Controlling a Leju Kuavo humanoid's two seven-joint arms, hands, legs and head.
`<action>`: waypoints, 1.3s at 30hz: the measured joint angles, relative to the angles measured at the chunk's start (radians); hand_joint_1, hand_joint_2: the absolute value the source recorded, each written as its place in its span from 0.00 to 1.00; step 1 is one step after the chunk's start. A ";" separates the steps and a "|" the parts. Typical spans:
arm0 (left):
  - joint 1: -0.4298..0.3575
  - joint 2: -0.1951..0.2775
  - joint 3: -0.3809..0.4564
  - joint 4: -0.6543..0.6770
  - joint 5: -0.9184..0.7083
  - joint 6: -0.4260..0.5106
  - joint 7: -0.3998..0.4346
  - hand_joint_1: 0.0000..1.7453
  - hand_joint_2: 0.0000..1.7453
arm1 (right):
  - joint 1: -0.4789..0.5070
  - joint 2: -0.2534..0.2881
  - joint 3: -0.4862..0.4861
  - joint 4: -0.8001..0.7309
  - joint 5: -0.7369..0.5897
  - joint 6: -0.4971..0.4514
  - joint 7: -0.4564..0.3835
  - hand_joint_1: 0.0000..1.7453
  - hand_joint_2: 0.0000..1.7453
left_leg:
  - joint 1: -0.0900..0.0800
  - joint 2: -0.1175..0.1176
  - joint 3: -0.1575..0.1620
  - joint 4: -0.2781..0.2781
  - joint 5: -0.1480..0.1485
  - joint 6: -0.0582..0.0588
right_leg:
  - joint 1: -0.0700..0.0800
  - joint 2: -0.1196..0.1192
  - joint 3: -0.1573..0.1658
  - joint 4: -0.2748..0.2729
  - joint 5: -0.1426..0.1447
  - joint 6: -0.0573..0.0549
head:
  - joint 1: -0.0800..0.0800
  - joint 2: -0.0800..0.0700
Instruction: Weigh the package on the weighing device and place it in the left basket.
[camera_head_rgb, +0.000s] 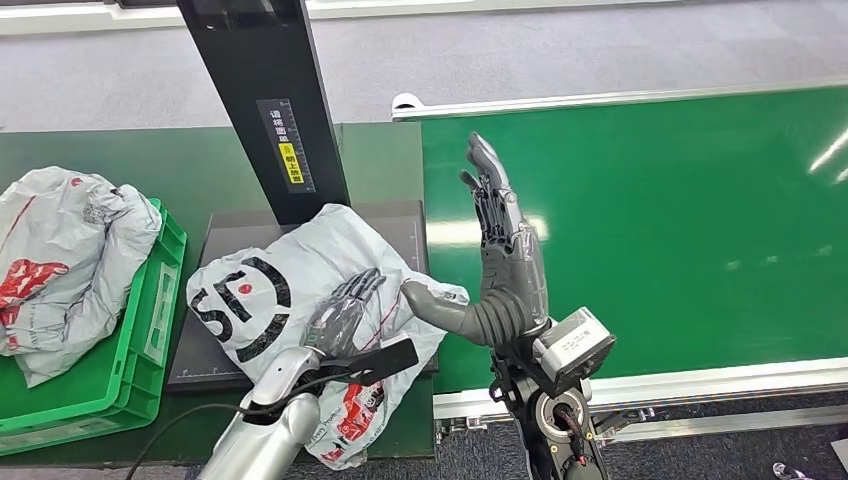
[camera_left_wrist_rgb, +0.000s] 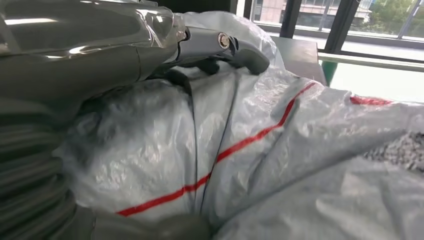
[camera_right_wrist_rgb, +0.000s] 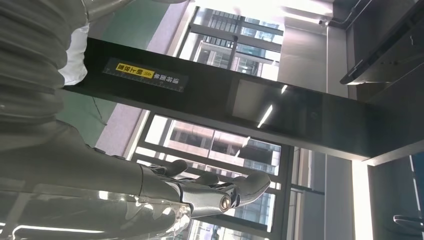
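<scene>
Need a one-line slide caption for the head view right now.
Left hand rests on the grey package on the weighing device; right hand open beside it.

A dark green worktop (camera_head_rgb: 385, 160) is seen beside a brighter green conveyor belt (camera_head_rgb: 650, 230). On the worktop, a flat black weighing platform (camera_head_rgb: 415, 225) with an upright black post (camera_head_rgb: 265, 100) is set, and a green plastic basket (camera_head_rgb: 150, 320) is placed just to its left. A grey package (camera_head_rgb: 270, 290) is laid across the platform.
</scene>
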 joint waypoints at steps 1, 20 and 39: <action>0.001 0.000 0.000 0.000 0.002 0.003 -0.009 0.99 1.00 | 0.001 0.000 0.000 0.000 0.000 0.000 0.000 0.00 1.00 | 0.000 0.000 0.000 0.000 0.000 0.000 | 0.000 0.000 0.000 0.000 0.000 0.000 | 0.000 0.000; 0.060 0.000 -0.015 -0.128 0.100 0.084 -0.117 1.00 1.00 | 0.030 -0.002 -0.016 -0.005 0.005 -0.005 -0.003 0.00 1.00 | 0.000 0.001 -0.006 0.000 0.000 0.000 | 0.000 0.000 -0.007 0.000 0.000 0.000 | 0.000 0.000; 0.229 0.055 0.150 -0.937 0.718 0.628 -0.568 1.00 1.00 | 0.042 -0.012 -0.025 -0.009 -0.027 -0.054 -0.022 0.00 1.00 | 0.001 0.002 -0.008 0.000 -0.001 -0.001 | 0.001 0.002 -0.009 0.000 0.000 -0.001 | 0.000 0.000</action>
